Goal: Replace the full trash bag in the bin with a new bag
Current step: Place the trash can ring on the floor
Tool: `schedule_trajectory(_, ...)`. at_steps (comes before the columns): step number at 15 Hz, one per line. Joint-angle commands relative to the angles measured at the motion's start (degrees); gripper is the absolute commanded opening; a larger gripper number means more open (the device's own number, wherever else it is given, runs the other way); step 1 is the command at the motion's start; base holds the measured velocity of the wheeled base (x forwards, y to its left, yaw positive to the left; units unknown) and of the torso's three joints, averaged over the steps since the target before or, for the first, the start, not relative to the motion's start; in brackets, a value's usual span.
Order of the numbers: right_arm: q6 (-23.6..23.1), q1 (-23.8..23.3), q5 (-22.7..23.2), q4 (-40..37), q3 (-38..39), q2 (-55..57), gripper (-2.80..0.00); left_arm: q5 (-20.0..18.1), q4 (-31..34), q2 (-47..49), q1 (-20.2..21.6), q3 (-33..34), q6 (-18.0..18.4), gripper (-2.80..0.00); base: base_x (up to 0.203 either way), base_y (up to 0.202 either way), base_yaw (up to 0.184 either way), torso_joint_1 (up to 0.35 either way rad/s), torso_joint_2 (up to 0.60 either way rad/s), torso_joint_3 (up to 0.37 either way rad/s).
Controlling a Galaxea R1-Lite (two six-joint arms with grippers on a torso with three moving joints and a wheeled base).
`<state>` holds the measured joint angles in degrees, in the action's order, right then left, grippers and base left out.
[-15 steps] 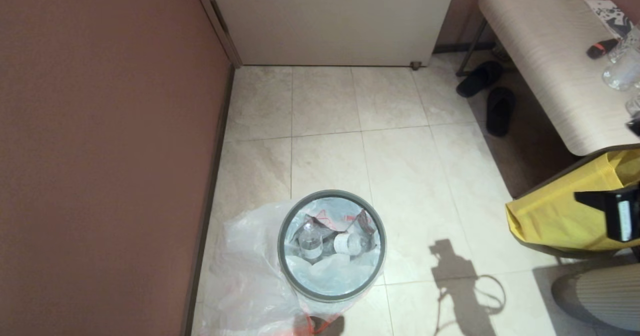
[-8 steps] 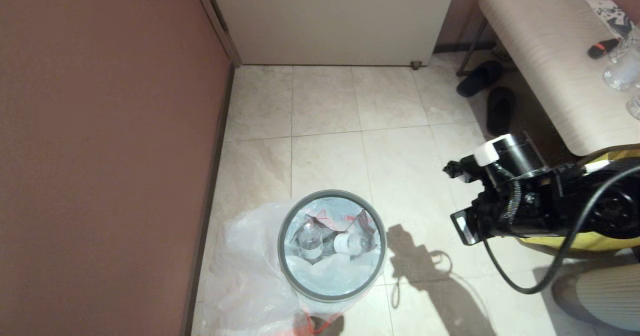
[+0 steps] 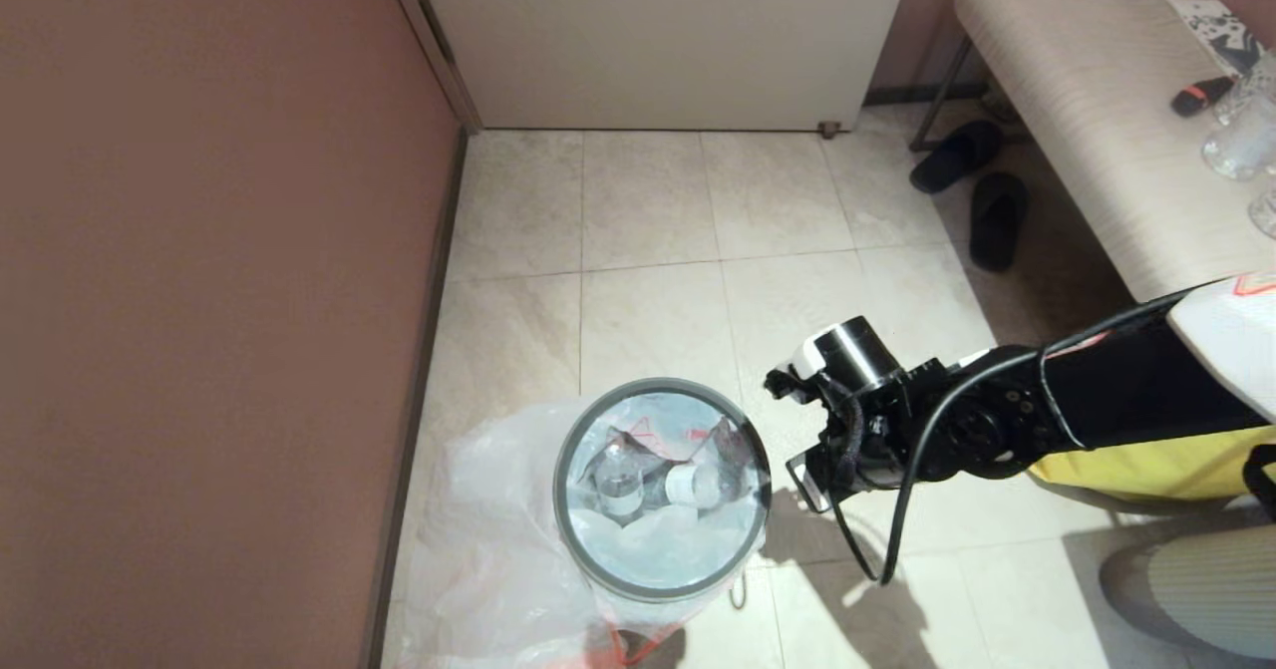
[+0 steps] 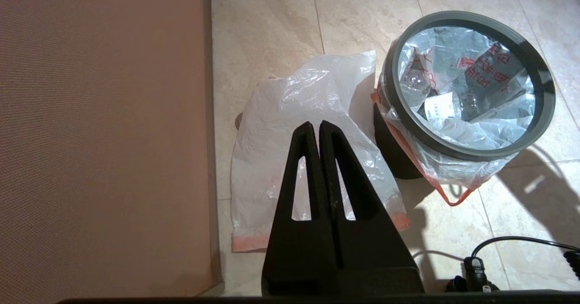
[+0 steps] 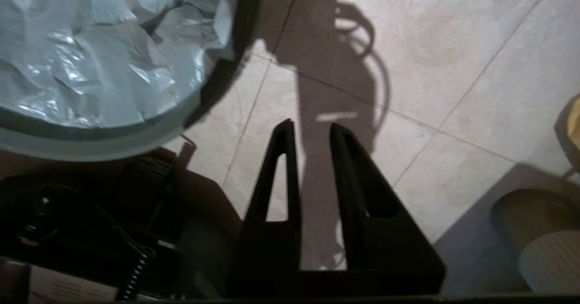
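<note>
You had a black bin (image 4: 394,154) ringed in grey, lined with a translucent white full trash bag (image 3: 653,539) — red lettering, orange-red drawstring hem. Left of it lay the new bag (image 4: 308,127), milky white with an orange-red band. The floor (image 3: 648,210) was beige marbled tile, the left wall (image 3: 199,250) dusty brown-pink, a yellow bag (image 3: 1146,450) at the right.

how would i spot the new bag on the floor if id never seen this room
Find the brown wall on the left, then the bin standing on the tiles near it. The new bag lies in the strip of floor between wall and bin: limp, flat, empty translucent white plastic with an orange-red hem, unlike the bottle-stuffed full trash bag lining the bin.
</note>
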<state>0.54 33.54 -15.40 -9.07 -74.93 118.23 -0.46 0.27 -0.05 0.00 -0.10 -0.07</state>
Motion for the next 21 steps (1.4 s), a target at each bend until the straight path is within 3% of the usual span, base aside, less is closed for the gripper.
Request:
schedule_trajectory(1,1.2,2.2,-0.1,0.0,-4.3,5.5,0.0,0.0,0.0,0.0,0.0,0.0,0.0,-2.8,0.0,0.0,0.0,0.0,0.0,0.0)
schedule_trajectory(4,2.2,2.6,-0.4,-0.1,-10.3,10.7,0.0,0.0,0.0,0.0,0.0,0.0,0.0,-2.8,0.0,0.0,0.0,0.0,0.0,0.0)
schedule_trajectory(13,4.4,1.7,-0.5,2.7,-13.0,15.1,0.0,0.0,0.0,0.0,0.0,0.0,0.0,-2.8,0.0,0.0,0.0,0.0,0.0,0.0)
schedule_trajectory(14,4.4,1.7,-0.5,3.3,-13.0,15.3,-2.8,0.0,0.0,0.0,0.0,0.0,0.0,-2.8,0.0,0.0,0.0,0.0,0.0,0.0)
schedule_trajectory(21,4.8,1.7,-0.5,3.2,-12.3,14.4,-2.8,0.0,0.0,0.0,0.0,0.0,0.0,-2.8,0.0,0.0,0.0,0.0,0.0,0.0)
